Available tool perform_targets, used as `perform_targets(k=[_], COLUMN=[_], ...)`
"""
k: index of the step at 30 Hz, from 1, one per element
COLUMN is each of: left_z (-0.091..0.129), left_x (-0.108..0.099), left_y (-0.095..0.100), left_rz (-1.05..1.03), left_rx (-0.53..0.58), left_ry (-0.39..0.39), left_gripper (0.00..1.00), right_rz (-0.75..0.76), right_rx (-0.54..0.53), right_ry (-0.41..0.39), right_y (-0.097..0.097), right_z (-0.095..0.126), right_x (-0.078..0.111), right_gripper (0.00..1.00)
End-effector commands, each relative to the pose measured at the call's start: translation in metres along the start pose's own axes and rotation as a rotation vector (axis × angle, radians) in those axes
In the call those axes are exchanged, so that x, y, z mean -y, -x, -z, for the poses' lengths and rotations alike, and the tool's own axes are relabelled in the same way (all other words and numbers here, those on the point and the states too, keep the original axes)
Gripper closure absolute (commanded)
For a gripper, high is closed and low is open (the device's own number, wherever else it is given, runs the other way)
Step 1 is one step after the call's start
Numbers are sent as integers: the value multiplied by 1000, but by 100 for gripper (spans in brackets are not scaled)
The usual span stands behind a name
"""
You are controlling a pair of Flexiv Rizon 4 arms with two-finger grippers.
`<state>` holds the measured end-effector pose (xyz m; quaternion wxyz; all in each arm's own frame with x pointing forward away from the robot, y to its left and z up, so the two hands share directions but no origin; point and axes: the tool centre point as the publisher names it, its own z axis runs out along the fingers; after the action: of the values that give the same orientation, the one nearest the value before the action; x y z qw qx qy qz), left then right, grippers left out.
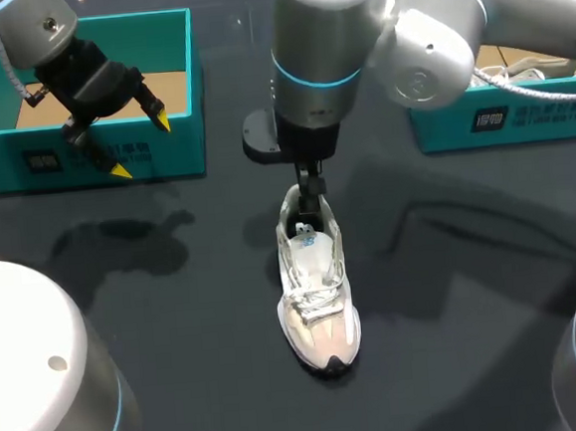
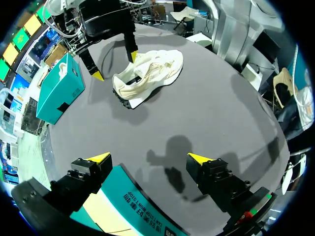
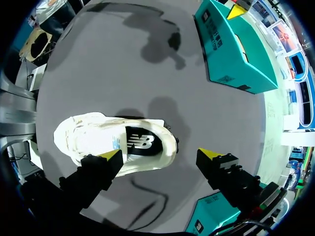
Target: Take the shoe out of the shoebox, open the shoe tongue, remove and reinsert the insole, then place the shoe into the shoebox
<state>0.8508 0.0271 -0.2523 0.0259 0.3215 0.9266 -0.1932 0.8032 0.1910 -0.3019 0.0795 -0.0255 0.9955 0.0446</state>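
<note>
A cream shoe (image 1: 317,293) lies on the dark table, toe toward the front edge. Its dark insole (image 3: 140,142) shows in the opening. My right gripper (image 3: 161,154) hangs open over the heel; one fingertip (image 3: 112,155) stands over the shoe's side, the other (image 3: 209,153) off the shoe over bare table. In the head view it (image 1: 310,199) stands over the opening at the heel. My left gripper (image 2: 149,160) is open and holds nothing above the front wall of the teal shoebox (image 1: 94,156) at the back left.
A second teal box (image 1: 505,119) stands at the back right under my right arm. Bare table lies around the shoe on both sides and in front.
</note>
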Motion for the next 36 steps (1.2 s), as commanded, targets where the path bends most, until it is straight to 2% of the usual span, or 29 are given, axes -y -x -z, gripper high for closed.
perform_targets(k=[1,10,22,28,31,36], left_z=[0,0,0,0,0,0], left_x=[0,0,0,0,0,0], left_y=[0,0,0,0,0,0], left_rz=[0,0,0,0,0,0], left_rx=[-2,-2,-2,-2,-2,-2], left_ry=[3,3,3,3,3,3], left_gripper=[0,0,0,0,0,0], right_rz=[-2,1,-44,-64,-68,-79], right_rx=[-21,-42,-82,-103,-109,-122], right_ry=[-30,-45,-42,-32,-26,-16], right_y=[9,21,28,30,29,25], right_z=[-19,-47,-73,-82,-85,-89], right_x=[-10,-5,13,21,22,22], right_gripper=[0,0,0,6,14,20])
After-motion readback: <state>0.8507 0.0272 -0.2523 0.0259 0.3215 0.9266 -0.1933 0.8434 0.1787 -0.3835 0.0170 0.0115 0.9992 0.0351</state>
